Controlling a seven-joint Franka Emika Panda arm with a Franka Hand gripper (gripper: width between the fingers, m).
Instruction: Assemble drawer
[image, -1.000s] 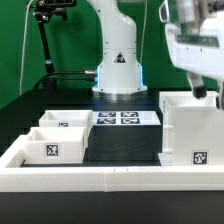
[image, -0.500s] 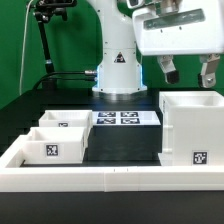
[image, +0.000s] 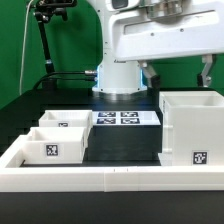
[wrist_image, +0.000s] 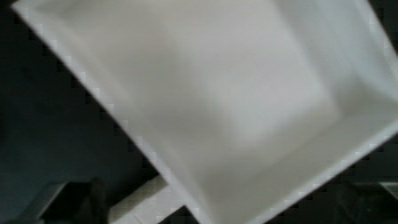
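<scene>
The tall white boxy housing (image: 190, 130) stands at the exterior view's right, with a square tag on its front. Two shallow white trays sit at the left, the nearer tray (image: 52, 146) with a tag on its front and the farther tray (image: 66, 122) just behind it. My gripper (image: 178, 72) hangs above the housing's back edge, its two dark fingers wide apart and empty. In the wrist view the housing (wrist_image: 214, 90) fills most of the frame as a blurred white open-topped box.
The marker board (image: 120, 118) lies flat between the trays and the housing, in front of the robot base. A long low white border wall (image: 110, 178) runs along the front and up the left side. A black stand (image: 45, 40) rises at the back left.
The gripper has swung from the exterior view's upper right toward the left, and its open fingers now hang over the housing. The trays and the housing have not moved.
</scene>
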